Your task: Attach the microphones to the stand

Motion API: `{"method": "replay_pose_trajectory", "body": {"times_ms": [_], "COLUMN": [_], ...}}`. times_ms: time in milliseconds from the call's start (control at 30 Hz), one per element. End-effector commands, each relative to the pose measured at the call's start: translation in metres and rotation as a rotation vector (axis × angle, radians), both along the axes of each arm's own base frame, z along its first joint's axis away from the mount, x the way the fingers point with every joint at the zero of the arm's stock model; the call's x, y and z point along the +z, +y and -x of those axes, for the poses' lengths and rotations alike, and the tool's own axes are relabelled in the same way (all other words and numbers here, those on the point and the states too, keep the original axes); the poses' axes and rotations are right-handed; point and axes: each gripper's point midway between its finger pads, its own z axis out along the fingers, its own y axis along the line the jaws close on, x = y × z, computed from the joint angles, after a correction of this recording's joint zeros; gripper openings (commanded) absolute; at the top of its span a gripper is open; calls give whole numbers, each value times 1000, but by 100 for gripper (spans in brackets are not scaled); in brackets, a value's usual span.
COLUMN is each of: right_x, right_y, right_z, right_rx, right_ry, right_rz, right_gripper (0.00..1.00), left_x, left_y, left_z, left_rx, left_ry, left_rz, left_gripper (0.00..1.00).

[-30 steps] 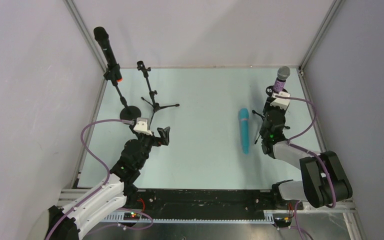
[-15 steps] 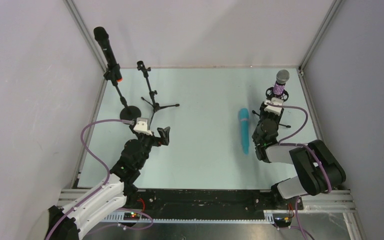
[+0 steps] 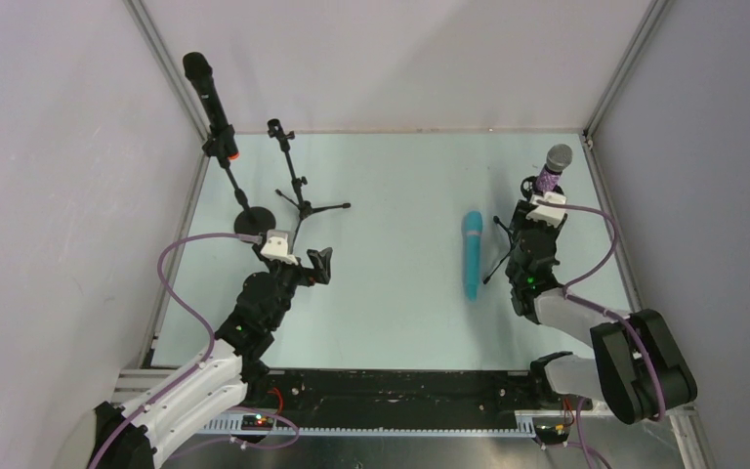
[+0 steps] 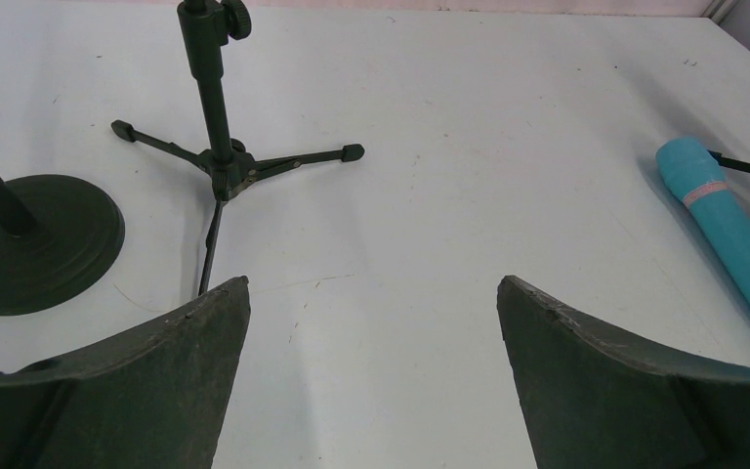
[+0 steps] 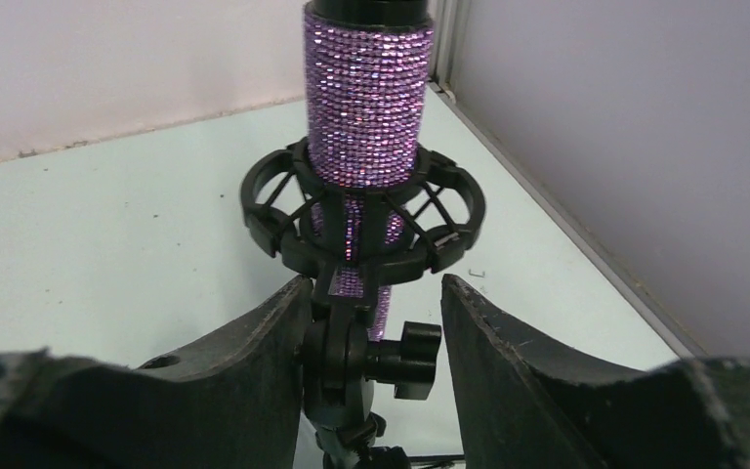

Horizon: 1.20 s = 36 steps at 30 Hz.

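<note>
The purple glitter microphone (image 3: 550, 168) stands upright in a black shock mount (image 5: 363, 220) on a small tripod stand at the right. My right gripper (image 3: 537, 213) is opening around that stand's swivel joint (image 5: 361, 357) just under the mount; the left finger touches it and the knob sits close to the right finger. The turquoise microphone (image 3: 472, 254) lies on the table left of that stand and also shows in the left wrist view (image 4: 732, 239). The black microphone (image 3: 207, 96) with the orange ring sits on a round-base stand (image 3: 253, 222). My left gripper (image 3: 320, 264) is open and empty.
An empty black tripod stand (image 3: 298, 191) stands at the back left, also in the left wrist view (image 4: 220, 147), beside the round base (image 4: 34, 239). Grey walls and aluminium posts close in the table on three sides.
My right gripper shifted left, then back right, and the purple microphone and its stand moved with it. The turquoise microphone's near end swung slightly left. The left arm stayed still.
</note>
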Motion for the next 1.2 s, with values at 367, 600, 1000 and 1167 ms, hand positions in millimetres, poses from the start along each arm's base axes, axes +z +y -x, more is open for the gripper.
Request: {"method": "replay_pose_trajectory", "body": {"times_ms": [367, 600, 1000, 1167], "right_x": [1, 19, 9, -5], "right_y": [5, 17, 31, 49], "right_z": [11, 25, 75, 93], "right_rx": [68, 170, 285, 347], "right_ry": [29, 5, 89, 174], "right_rz": [-96, -160, -363, -455], "right_gripper": [84, 99, 100, 100], "left_x": [7, 7, 8, 8], "left_y": [1, 1, -1, -4], "left_z": [-1, -2, -6, -11], "left_rx": [5, 6, 6, 6], "left_ry": [-24, -23, -9, 21], "left_rz": [17, 16, 4, -17], "left_gripper": [100, 98, 98, 98]}}
